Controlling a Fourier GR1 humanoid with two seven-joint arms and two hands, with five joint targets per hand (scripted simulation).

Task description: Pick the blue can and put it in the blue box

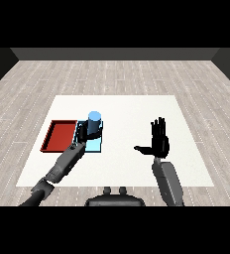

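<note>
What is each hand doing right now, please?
Left hand: curled round the blue can, over the light blue tray.
Right hand: open, holding nothing.

A: What's the table (137,149) like?
B: Plain white, matt and smooth, no grain. The floor (112,74) round it looks like pale grey wood planks with visible seams.
A: And the trays?
B: The red tray (52,141) at left and the blue tray (98,145) beside it look like smooth matt plastic.
A: The can (94,123)?
B: Light blue, smooth, a soft sheen on its side; metal or plastic, I cannot tell.
A: The hands?
B: The right hand (160,141) and left hand (82,134) are black and matt. The forearms (169,181) are grey, smooth, faintly glossy.
</note>
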